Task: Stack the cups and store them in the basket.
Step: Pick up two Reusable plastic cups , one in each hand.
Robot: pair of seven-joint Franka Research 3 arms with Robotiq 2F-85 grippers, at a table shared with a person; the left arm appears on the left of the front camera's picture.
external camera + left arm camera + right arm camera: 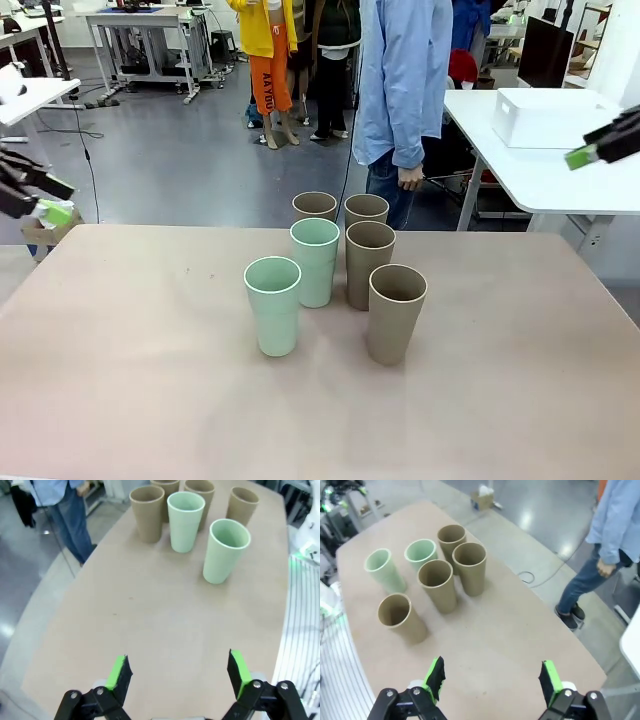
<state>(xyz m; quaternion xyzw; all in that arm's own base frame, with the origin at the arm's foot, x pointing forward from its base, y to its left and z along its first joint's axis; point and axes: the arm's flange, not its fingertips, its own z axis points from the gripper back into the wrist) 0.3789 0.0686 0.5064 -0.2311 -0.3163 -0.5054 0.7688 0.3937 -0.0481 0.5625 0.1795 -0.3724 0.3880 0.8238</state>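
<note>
Six cups [316, 262] stand close together on the table [120, 380], not stacked yet, so the left gripper [179, 672] and right gripper [492, 680] hang wide apart and empty.

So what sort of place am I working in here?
Probably a robotics lab or open workshop: a white workbench on a polished grey floor, an equipment frame behind, and a person standing by the tan table.

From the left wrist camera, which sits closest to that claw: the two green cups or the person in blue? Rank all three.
1. Green cup, right of centre, nearest the left gripper.
2. Other green cup, behind it, toward the middle.
3. Person, standing at the upper left, farthest.
</note>
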